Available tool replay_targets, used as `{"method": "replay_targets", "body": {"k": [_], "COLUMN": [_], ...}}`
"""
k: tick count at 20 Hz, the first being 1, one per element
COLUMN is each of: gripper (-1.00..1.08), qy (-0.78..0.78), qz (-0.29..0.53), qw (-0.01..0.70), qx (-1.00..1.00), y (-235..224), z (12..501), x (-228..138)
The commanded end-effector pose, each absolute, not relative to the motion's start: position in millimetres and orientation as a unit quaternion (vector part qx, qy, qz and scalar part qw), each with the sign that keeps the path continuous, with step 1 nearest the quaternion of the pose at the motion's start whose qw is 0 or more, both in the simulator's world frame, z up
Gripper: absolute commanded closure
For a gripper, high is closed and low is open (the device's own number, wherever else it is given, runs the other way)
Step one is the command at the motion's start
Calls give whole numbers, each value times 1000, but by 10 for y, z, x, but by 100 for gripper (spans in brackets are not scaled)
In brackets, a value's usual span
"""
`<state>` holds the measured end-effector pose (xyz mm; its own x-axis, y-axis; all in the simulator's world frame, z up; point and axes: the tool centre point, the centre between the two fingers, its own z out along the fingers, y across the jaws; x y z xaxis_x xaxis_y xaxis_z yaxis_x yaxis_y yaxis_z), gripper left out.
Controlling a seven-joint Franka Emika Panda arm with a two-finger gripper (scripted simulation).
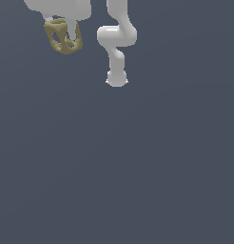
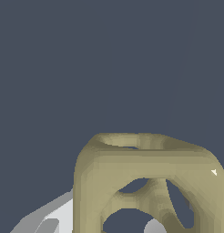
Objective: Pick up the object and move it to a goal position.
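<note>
The object is an olive-tan open lattice cube with holes through its faces. It hangs at the top of the exterior view's left, under the white gripper, whose fingers pass around and through the frame. The gripper is shut on it. Most of the hand is cut off by the picture's upper edge. In the wrist view the object fills the lower part, very close, with a pale grey finger beside it.
The white arm bends down to its base in the upper middle of the exterior view. A flat dark grey-blue floor fills everything else in both views.
</note>
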<state>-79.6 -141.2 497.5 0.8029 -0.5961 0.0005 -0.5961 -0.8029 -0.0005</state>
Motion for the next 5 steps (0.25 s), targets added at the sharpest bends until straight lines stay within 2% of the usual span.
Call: {"method": "replay_targets", "body": {"k": [1, 5], "gripper": [108, 108], "qy": [314, 314], "qz": [0, 0], "qw": [0, 0], "qx": [-950, -950], "y": [-1437, -1450], "z": [5026, 5052], "x": [-794, -793]}}
